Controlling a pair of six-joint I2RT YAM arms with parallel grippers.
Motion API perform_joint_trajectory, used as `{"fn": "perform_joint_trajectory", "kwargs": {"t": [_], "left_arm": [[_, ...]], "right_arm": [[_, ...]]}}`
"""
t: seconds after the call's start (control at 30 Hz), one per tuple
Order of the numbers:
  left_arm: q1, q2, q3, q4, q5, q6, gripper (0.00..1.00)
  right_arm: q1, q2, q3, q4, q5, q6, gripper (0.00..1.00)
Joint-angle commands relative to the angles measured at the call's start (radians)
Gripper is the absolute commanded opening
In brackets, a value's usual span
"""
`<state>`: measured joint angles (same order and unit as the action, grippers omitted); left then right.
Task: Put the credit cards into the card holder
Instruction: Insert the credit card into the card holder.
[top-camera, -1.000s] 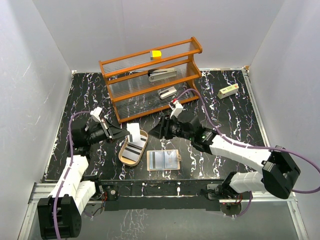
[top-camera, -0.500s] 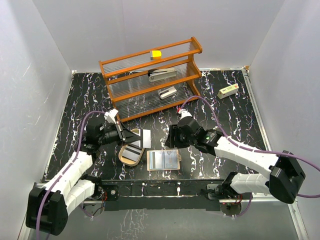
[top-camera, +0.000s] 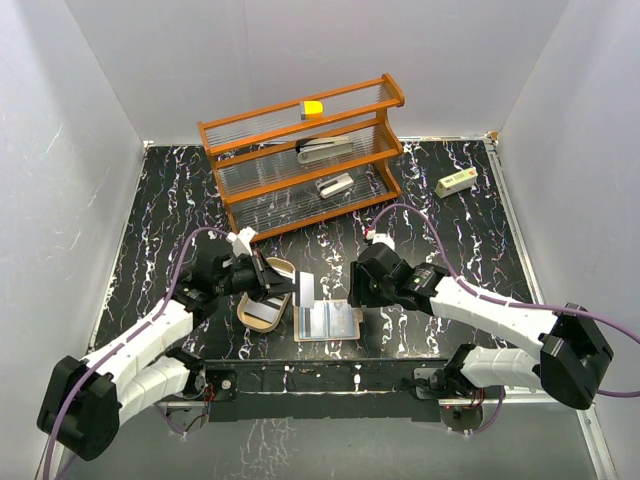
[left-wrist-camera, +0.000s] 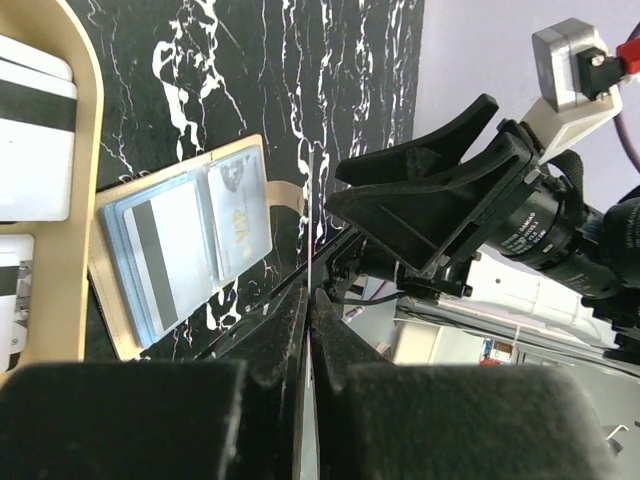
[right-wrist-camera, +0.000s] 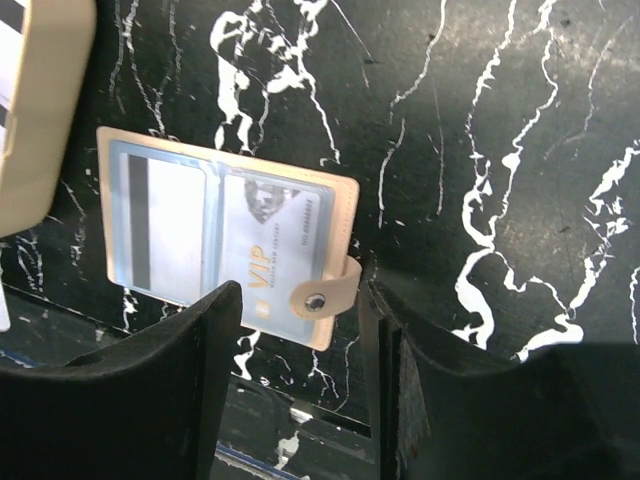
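**One card aloft, three in the tray, two in the wallet**

The left hand (top-camera: 285, 288) is clamped on one white card (top-camera: 304, 290), held upright over the left edge of the open wallet (top-camera: 327, 322), just beside the oval tray (left-wrist-camera: 88, 150). Three striped cards (left-wrist-camera: 35, 130) lie in the tray, and two more sit in the wallet's clear pockets. The right hand (right-wrist-camera: 300, 330) stands half open and empty, its fingers either side of the wallet's snap tab (right-wrist-camera: 320, 298). At the back of the surface (top-camera: 450, 240), one wooden rack (top-camera: 300, 165) carries two staplers (top-camera: 325, 150).

The oval tray runs off the left wrist view's edge, cropping its credit cards (left-wrist-camera: 30, 160).
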<state>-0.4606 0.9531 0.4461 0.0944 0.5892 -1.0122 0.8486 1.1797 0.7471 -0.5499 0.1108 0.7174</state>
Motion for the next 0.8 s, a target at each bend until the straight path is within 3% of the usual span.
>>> {"fn": "perform_joint_trajectory", "kwargs": {"t": [0.0, 0.5, 0.77], "left_arm": [[-0.085, 0.016, 0.028, 0.000, -0.096, -0.033, 0.00], [-0.271, 0.204, 0.087, 0.008, -0.241, -0.041, 0.00], [-0.286, 0.245, 0.068, 0.029, -0.242, -0.035, 0.00]], "right_arm": [[-0.003, -0.026, -0.006, -0.007, 0.035, 0.009, 0.49], [-0.002, 0.026, -0.044, 0.055, -0.022, -0.021, 0.49], [-0.002, 0.057, -0.061, 0.058, 0.000, -0.032, 0.38]]}}
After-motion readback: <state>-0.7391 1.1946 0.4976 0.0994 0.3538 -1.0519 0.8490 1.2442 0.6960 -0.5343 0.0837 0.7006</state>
